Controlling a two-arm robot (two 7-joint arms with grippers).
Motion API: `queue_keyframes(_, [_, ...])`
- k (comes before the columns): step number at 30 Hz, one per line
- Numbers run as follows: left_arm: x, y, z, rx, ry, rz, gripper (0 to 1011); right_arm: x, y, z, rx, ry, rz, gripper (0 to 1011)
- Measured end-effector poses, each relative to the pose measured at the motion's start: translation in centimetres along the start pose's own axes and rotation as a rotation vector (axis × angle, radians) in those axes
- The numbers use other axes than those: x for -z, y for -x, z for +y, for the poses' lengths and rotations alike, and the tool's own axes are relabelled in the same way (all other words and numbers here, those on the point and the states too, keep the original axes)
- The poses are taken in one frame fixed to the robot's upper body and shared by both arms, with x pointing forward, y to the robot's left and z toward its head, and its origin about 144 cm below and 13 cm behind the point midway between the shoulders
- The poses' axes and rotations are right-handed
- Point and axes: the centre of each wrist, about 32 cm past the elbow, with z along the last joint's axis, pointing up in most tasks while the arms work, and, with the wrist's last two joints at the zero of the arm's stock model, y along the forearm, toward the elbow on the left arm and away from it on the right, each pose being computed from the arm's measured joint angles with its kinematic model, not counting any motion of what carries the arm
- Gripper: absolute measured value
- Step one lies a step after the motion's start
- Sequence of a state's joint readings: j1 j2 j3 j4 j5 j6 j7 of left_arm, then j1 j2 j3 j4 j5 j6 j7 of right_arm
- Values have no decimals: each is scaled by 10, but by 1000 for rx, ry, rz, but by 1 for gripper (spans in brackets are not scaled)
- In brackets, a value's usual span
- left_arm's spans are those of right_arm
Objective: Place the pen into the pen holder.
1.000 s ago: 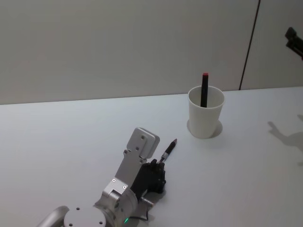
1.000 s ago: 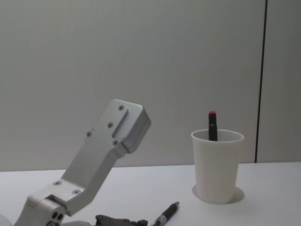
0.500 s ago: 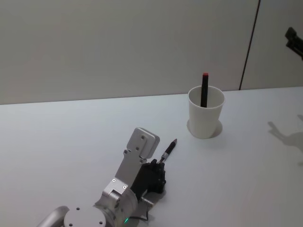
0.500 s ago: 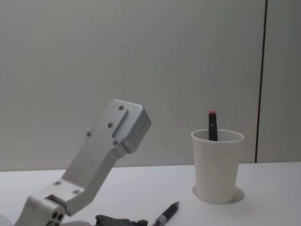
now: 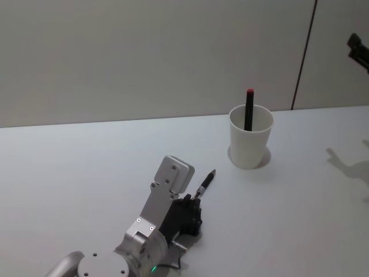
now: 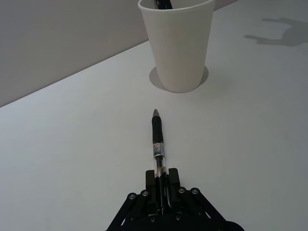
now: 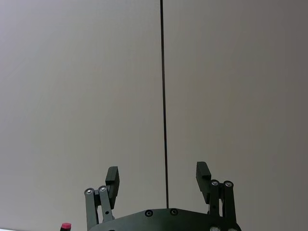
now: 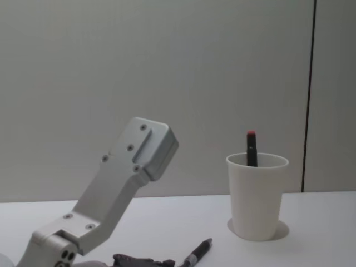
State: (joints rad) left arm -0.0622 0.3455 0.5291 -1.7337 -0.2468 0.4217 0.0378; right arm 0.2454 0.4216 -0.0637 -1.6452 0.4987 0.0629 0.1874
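Light: bright, soft and even, judged to fall from above.
Pen holder (image 5: 250,138): a faint ring of shadow is cast round its base (widest toward 4 o'clock in the chest view).
Cast shadow (image 5: 346,163): thrown soft-edged on the table (image 5: 86,167) at 3 o'clock, head view.
Wall (image 5: 144,57): lit flat, dimmer than the table.

Left gripper (image 6: 161,182) low, reaching fwd, fingers pinched tight on pen (image 6: 158,139). Right gripper (image 7: 158,177) up high, fingers spread wide, arm idle.
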Motion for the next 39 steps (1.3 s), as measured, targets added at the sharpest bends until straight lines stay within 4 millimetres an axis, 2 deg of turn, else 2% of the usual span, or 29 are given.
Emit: queue_keyframes(39, [0,0,0,0,0,0,157,0,0,0,0,0,0,1001])
